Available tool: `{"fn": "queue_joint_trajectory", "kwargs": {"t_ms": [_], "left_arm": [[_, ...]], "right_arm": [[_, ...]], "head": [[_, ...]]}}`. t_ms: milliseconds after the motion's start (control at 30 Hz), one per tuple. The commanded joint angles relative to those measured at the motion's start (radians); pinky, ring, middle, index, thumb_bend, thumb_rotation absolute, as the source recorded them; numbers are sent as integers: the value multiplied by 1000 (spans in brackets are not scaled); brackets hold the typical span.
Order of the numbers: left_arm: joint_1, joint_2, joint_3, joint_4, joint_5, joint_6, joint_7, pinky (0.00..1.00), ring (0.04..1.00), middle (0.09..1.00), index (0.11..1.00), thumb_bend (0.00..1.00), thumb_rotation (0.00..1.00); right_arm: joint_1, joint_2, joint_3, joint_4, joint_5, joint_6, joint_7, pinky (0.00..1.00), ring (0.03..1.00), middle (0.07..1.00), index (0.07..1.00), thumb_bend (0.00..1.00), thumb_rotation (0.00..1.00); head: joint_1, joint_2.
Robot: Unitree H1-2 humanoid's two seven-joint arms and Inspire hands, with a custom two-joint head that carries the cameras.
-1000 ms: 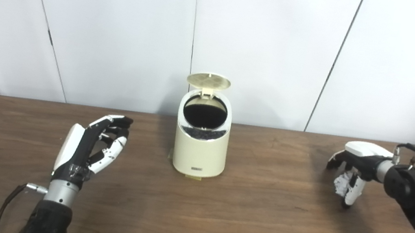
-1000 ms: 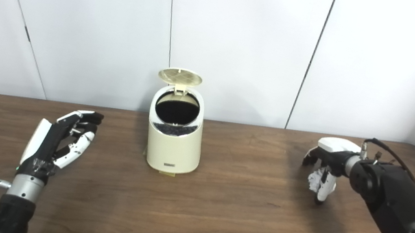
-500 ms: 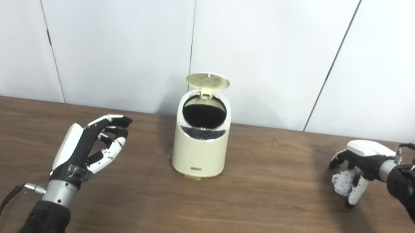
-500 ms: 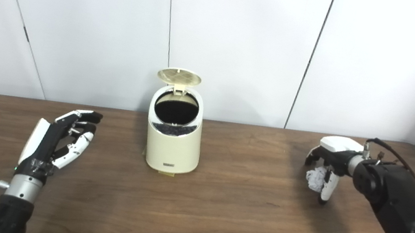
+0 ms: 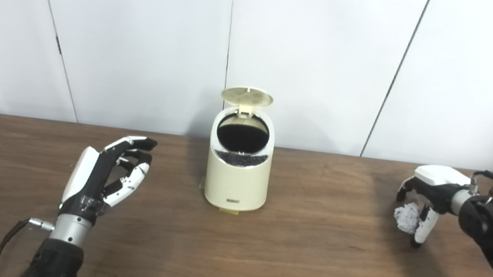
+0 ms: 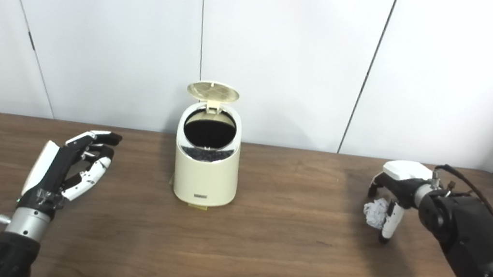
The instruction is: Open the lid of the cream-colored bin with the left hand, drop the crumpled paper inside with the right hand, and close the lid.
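- Left eye view shows the cream-colored bin (image 5: 238,169) standing at the middle of the desk (image 5: 228,263), toward its far edge, with its lid (image 5: 247,95) already tipped up on the rear hinge and the dark mouth facing me.
- My left hand (image 5: 110,172) waits near the desk's left side, well apart from the bin, fingers spread and holding nothing; I judge it is parked there to leave the opening free for the drop.
- My right hand (image 5: 423,205) is near the far right corner, palm down, fingers over the crumpled paper (image 5: 406,217), which shows beside my thumb (image 5: 424,226). Whether the paper is clear of the wood, I cannot tell.
- I judge the lid step done and closing my right hand on the paper next.
- Right eye view sets the paper (image 6: 375,212) further out from under my palm, so it is plainer there; otherwise the 2 views agree.
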Motion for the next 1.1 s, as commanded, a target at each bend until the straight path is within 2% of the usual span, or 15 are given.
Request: {"fn": "queue_joint_trajectory", "kwargs": {"t_ms": [0,33,67,100,200,300,400,500,633,733,800,900,1000,1067], "left_arm": [[-35,10,4,-29,11,-20,22,519,657,727,749,247,587],[-35,11,3,-29,11,-23,23,501,643,720,748,248,588],[-35,12,3,-31,13,-21,21,519,656,725,747,250,591],[-35,13,2,-33,16,-19,21,532,667,731,748,252,599],[-33,13,3,-36,12,-20,19,588,703,739,746,256,611],[-32,14,3,-37,13,-18,18,601,710,738,745,255,615],[-32,13,3,-38,18,-10,19,542,677,728,744,255,616],[-31,10,4,-42,26,3,20,494,642,714,748,262,620],[-27,4,6,-47,25,19,18,420,581,677,749,285,635],[-28,4,4,-43,30,20,22,428,586,682,747,289,634],[-29,2,5,-41,32,22,25,358,499,629,745,283,609],[-29,-1,6,-43,32,27,25,324,459,604,745,281,593],[-30,1,6,-37,30,19,24,384,541,650,746,291,620],[-32,1,5,-33,31,16,25,367,524,645,746,284,626]], "right_arm": [[-6,-21,-6,6,-28,-21,-61,523,635,693,560,667,99],[-12,-14,5,43,-46,-26,-100,486,588,619,515,596,50],[-16,-7,15,66,-67,-22,-128,441,483,562,506,549,20],[-20,-1,22,84,-81,-13,-146,391,428,519,517,532,10],[-32,12,44,112,-109,21,-135,325,373,468,534,515,0],[-35,14,53,102,-117,47,-100,299,365,457,538,513,0],[-33,17,46,98,-106,60,-89,272,353,453,537,511,0],[-33,16,42,120,-91,35,-119,305,365,460,537,513,0],[-19,6,34,32,-96,67,-71,297,359,457,542,512,0],[-9,2,13,-19,-83,70,-65,346,377,474,531,515,0],[-8,4,-1,-51,-80,89,-42,342,376,479,530,515,0],[-11,5,-19,-110,-71,106,-6,335,372,473,535,514,0],[-30,5,-22,-183,-89,137,73,256,354,451,532,513,0],[-52,10,-10,-216,-126,170,133,183,264,467,495,529,0]], "head": [[2,2],[3,3],[2,4],[2,4],[1,6],[1,7],[0,6],[0,6],[0,6],[0,6],[0,6],[0,6],[-2,5],[0,5]]}}
